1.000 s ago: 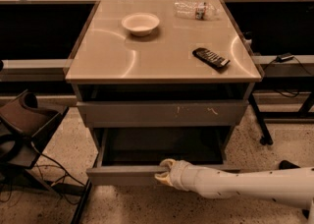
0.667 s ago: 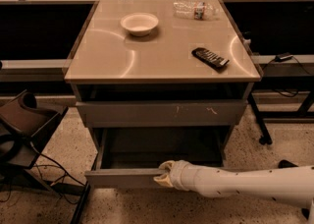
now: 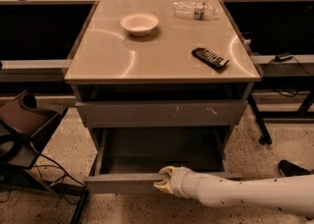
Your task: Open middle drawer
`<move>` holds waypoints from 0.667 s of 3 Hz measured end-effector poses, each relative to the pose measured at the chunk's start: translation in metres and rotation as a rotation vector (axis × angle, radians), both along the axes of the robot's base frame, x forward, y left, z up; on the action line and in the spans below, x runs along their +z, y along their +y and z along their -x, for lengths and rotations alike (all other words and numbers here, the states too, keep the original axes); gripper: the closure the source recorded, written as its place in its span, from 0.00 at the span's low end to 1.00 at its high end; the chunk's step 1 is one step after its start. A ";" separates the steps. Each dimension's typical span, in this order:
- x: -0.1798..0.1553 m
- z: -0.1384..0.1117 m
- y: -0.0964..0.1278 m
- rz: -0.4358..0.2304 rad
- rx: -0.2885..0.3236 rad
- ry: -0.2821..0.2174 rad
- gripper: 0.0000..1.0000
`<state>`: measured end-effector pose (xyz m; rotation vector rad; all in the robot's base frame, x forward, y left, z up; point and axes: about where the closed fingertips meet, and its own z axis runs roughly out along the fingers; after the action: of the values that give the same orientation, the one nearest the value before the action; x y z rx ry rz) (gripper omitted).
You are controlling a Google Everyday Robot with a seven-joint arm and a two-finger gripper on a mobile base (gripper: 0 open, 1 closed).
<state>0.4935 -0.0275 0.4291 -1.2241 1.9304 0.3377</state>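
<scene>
The middle drawer [image 3: 122, 183] has a plain grey, unmarked front and stands pulled out toward me at the bottom of the cabinet. Its wide shallow box [image 3: 162, 152] is open to view and looks empty. My gripper [image 3: 164, 181], pale yellow at the end of a white arm reaching in from the lower right, is at the top edge of that drawer front, near its middle. Above it, the larger grey front with pale scratch marks [image 3: 157, 113] is closed.
On the cabinet top [image 3: 98, 61] are a white bowl [image 3: 139, 23], a black remote [image 3: 210, 57] and a clear plastic bottle [image 3: 195, 9]. A dark seat-like object with cables [image 3: 24, 125] stands at the left on the floor. A black table leg [image 3: 258, 120] and a dark object [image 3: 293, 168] are at the right.
The middle drawer has slid further out toward me, and my gripper has moved back with its front edge.
</scene>
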 end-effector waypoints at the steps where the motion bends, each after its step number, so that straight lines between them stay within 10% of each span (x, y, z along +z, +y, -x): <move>1: 0.003 0.000 0.000 0.000 0.000 0.000 1.00; 2: -0.004 0.021 0.000 -0.013 0.002 -0.006 1.00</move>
<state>0.4727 -0.0272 0.4248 -1.2173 1.9189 0.3467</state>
